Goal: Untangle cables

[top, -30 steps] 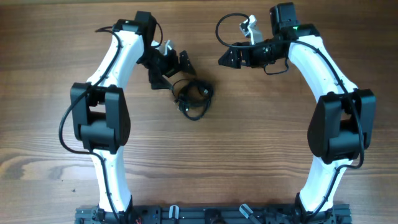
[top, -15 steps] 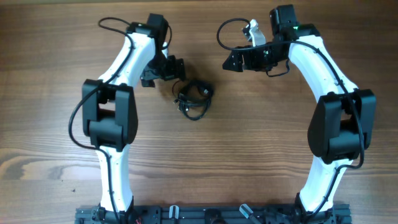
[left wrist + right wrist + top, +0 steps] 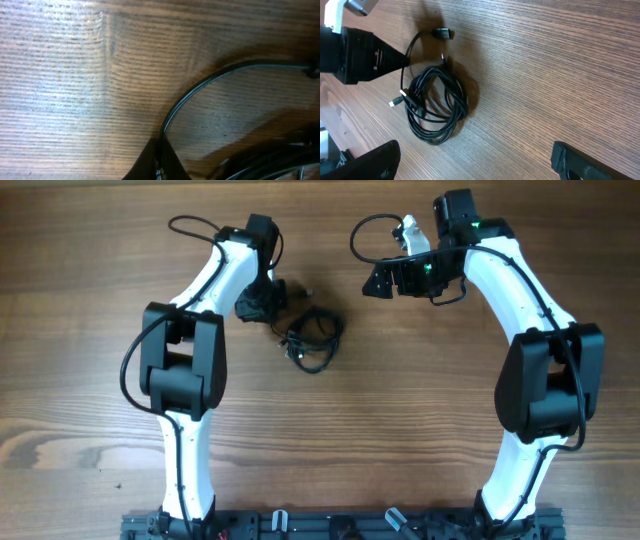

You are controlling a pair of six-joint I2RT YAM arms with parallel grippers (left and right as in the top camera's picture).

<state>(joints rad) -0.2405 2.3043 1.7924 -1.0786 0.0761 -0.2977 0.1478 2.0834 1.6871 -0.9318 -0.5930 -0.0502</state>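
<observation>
Wood tabletop (image 3: 420, 430) w/ thin dark cables (image 3: 312, 340) coiled mid-table, L gripper (image 3: 276, 312) just behind the coil, pinched closed on one strand at its edge, R gripper (image 3: 378, 281) farther back, well apart, jaws wide, holding nothing.

likely robotics lab: left arm (image 3: 205, 280), right arm (image 3: 510, 290) at wood table (image 3: 350, 440)

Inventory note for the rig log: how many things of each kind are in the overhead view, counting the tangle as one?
Robot arms: 2 (left arm, right arm)
Tangled cable bundle: 1
Wooden table: 1
Total: 4
</observation>
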